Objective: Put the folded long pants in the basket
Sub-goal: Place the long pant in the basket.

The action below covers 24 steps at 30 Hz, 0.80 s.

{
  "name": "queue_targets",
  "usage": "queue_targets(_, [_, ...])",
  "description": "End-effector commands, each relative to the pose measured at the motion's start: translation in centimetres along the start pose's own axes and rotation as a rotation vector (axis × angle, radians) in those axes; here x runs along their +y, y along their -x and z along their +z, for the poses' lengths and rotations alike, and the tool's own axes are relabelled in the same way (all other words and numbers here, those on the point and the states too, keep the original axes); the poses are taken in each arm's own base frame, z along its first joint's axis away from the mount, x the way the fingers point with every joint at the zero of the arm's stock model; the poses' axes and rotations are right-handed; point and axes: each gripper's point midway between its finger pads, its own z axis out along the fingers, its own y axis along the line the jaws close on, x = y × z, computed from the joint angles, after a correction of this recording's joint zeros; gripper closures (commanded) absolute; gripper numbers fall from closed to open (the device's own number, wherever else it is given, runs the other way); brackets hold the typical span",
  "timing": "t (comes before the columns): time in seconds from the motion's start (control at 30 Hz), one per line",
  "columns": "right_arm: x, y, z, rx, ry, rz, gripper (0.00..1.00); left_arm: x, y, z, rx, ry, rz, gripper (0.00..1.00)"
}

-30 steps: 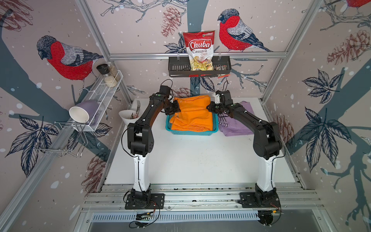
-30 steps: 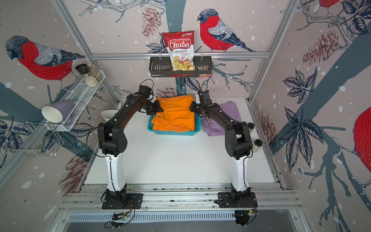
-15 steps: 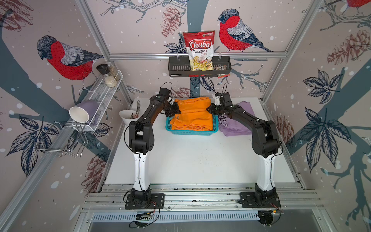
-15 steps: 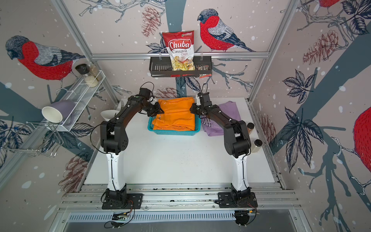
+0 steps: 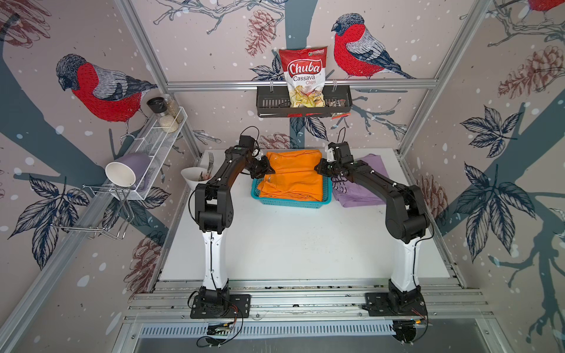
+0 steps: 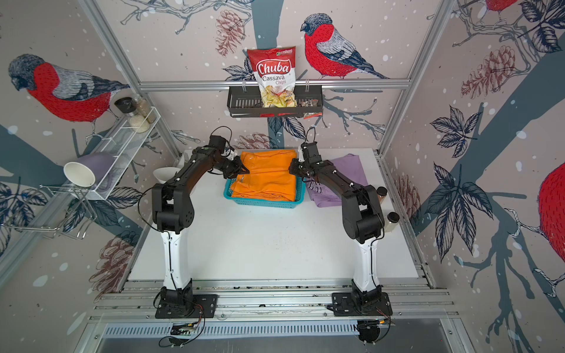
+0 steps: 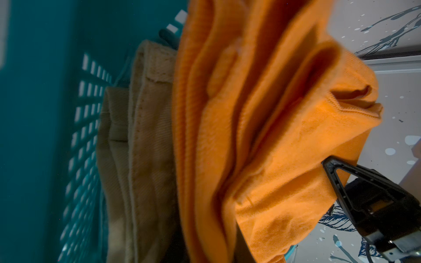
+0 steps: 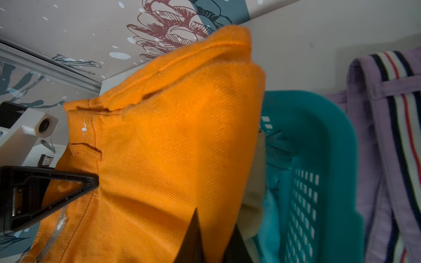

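The orange pants (image 5: 292, 177) are held low over the basket (image 5: 287, 204).
Both ends are pinched by the closed left gripper (image 5: 269, 171) and right gripper (image 5: 318, 168); if released unevenly, an overhanging edge could be left across the rim.

White table (image 5: 290, 241), turquoise basket (image 5: 290, 203), lilac pants (image 5: 363, 195), bowl (image 5: 190, 180)

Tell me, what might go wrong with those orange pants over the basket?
The orange pants, pinched at both sides by the left gripper and right gripper, spread past the basket rim, so they may drape over it when released. Tan pants lie inside, so the pile might slide.
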Motion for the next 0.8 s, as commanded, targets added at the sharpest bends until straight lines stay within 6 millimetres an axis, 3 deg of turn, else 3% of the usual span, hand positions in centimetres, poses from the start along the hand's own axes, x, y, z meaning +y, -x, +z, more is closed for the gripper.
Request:
queue_targets(0.0, [-4.0,-1.5,-0.9,0.004,-0.246,-0.003,1.00,4.2,1.2,-0.5,-0.060,0.163,-0.057,1.00])
queue_targets(0.33, [-10.2,-9.7,3.7,0.211,-0.338,0.058,1.00,6.4,1.5,1.7,-0.016,0.190,-0.090,1.00])
queue_targets(0.4, [-10.7,-10.2,4.2,0.230,-0.327,0.073,1.00,6.8,1.6,1.9,-0.014,0.192,-0.099,1.00])
queue_targets(0.53, [-10.8,-9.5,3.9,0.208,-0.335,0.058,1.00,7.4,1.6,2.4,-0.006,0.190,-0.112,1.00])
queue_targets(0.6, [-10.2,-8.7,3.3,0.181,-0.321,0.045,0.92,7.3,1.5,2.4,-0.003,0.180,-0.115,1.00])
queue_targets(0.7, [-8.3,-7.0,2.0,0.118,-0.250,0.015,0.71,5.8,1.5,1.8,-0.015,0.120,-0.099,0.60])
queue_targets(0.77, [-7.1,-5.8,0.8,0.072,-0.222,-0.004,0.58,4.3,1.9,0.4,-0.057,0.079,-0.075,0.42])
